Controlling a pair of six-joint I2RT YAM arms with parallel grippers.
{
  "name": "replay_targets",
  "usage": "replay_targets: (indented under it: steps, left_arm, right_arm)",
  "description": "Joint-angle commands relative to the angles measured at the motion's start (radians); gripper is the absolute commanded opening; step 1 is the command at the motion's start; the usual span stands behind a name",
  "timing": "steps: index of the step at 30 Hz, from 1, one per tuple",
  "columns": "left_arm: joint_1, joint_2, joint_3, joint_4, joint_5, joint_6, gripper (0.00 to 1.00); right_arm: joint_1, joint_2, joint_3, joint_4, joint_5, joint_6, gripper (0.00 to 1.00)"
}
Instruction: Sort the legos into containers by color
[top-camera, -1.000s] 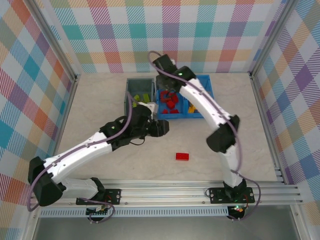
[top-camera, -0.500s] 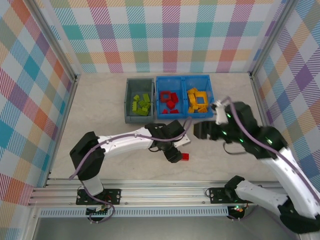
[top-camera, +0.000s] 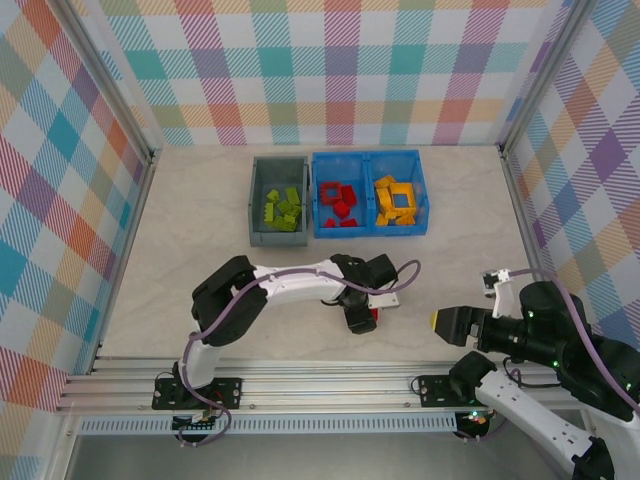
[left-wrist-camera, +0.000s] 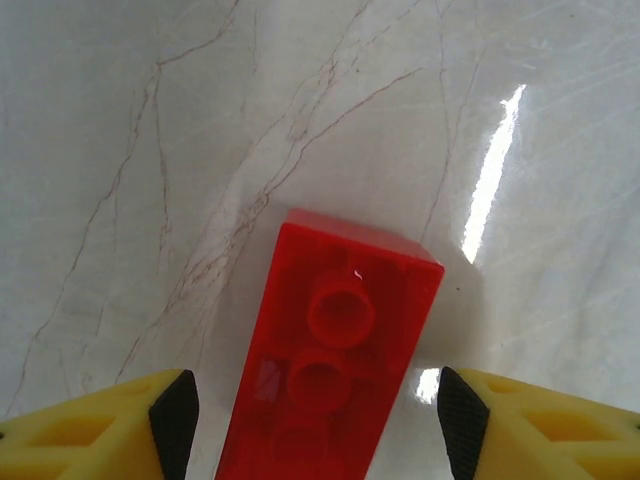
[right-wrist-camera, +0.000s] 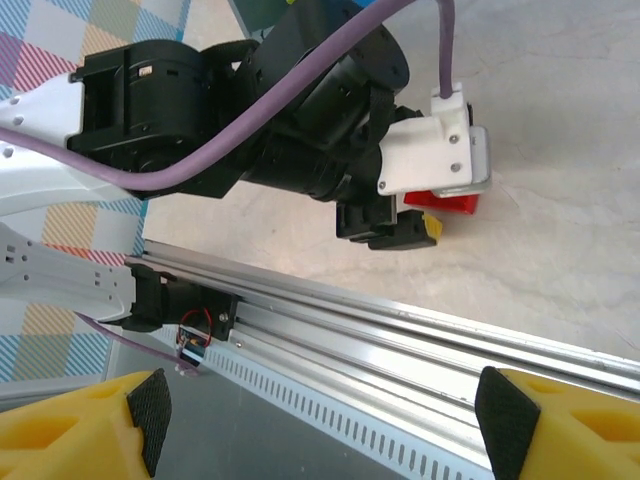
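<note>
Slippage may be caused if the released left gripper (left-wrist-camera: 317, 422), set astride the red brick (left-wrist-camera: 325, 370) lying flat on the glossy bench (left-wrist-camera: 120, 150) (slightly askew to the jaws), is closed off-centre and the brick is twisted away; the right gripper (right-wrist-camera: 322, 425) is held open, empty.

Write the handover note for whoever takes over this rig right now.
Left gripper: open, low over the table, fingers either side of the loose red brick, not closed on it.
Right gripper: open, empty, near the front rail on the right.
Done: green bricks in the grey bin; red bricks in the left compartment of the blue bin, orange-yellow bricks in its right.
Left: grip the loose red brick and drop it with the reds.
</note>
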Motion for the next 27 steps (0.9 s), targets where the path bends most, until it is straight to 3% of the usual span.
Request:
replay_targets:
  steps: [1,8,15,20,27]
  left_arm:
    - [-0.006,0.036,0.044,-0.022,-0.004,0.026,0.59]
    - [-0.006,0.046,0.034,-0.002,-0.008,0.000,0.29]
    - [0.006,-0.137,-0.066,0.098,-0.035,-0.150,0.25]
    - [0.103,-0.301,-0.131,0.161,-0.026,-0.322,0.23]
    - [0.278,-0.223,0.115,0.025,-0.139,-0.528,0.23]
  right_arm:
    - [0.004,0.022,0.029,-0.036,-0.002,0.021,0.81]
    - [0.003,0.042,0.028,-0.022,0.010,0.003,0.79]
    - [0.003,0.099,0.121,0.026,0.034,-0.069,0.78]
    - [0.003,0.262,0.292,0.088,0.118,-0.154,0.78]
    - [0.003,0.478,0.364,0.233,0.163,-0.216,0.78]
